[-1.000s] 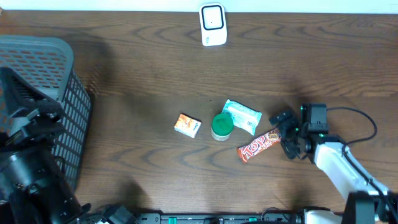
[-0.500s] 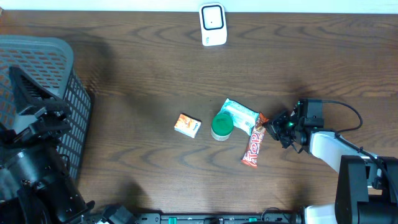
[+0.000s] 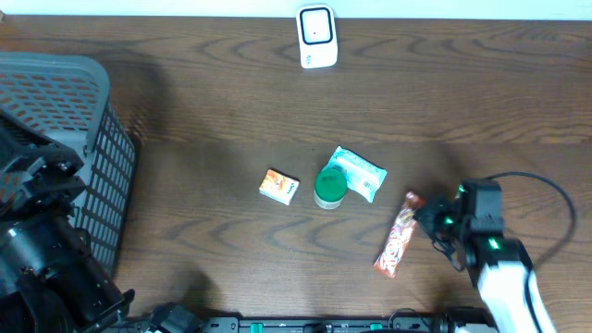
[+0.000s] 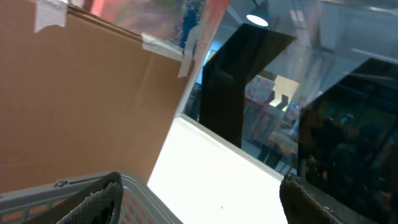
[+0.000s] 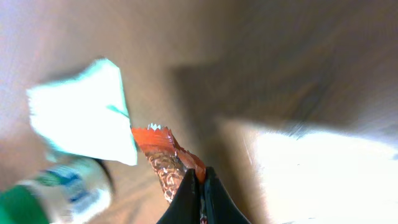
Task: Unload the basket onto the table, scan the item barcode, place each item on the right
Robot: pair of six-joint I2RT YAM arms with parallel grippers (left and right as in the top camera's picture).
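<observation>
on my dark wooden table (image 3: 203, 111) a grey mesh basket (image 3: 83, 120) stands at the left edge, well apart from the rest. near the middle lies a small orange box (image 3: 278, 186), tilted. close on its right is a round tub with a green lid (image 3: 330, 188). a pale teal packet (image 3: 359, 173) lies just beside the tub; i cannot tell whether they touch. my left wrist view shows a brown cardboard panel (image 4: 81, 93).
</observation>
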